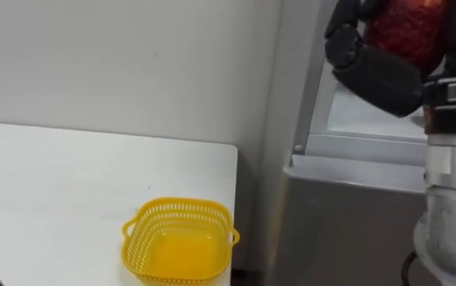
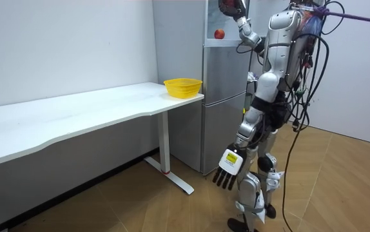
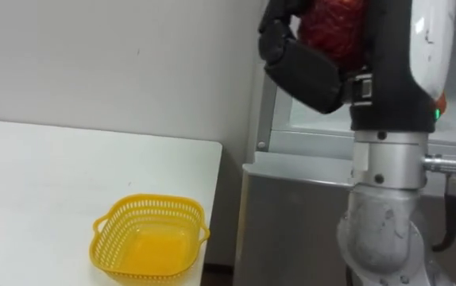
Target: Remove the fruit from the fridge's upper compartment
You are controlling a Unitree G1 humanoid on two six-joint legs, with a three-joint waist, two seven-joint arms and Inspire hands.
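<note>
Left eye view, upper right: your right hand point(image 1: 379, 75) clasps the red fruit point(image 1: 407, 32); next, probably lower it into the yellow basket point(image 1: 184, 205).

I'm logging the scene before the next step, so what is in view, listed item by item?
Round red fruit: one, red, held up at the upper fridge compartment.
Second round red fruit: one, red, in the upper compartment as seen in the room view.
Yellow perforated plastic basket: one, yellow, on the table's corner nearest the fridge, nothing in it.
Long white table: one, white, against the wall.
Tall grey fridge: one, grey, beside the table.
Right robot hand: dark, raised, curled round the held fruit.
Left robot hand: dark, hanging by the leg, fingers relaxed.
</note>
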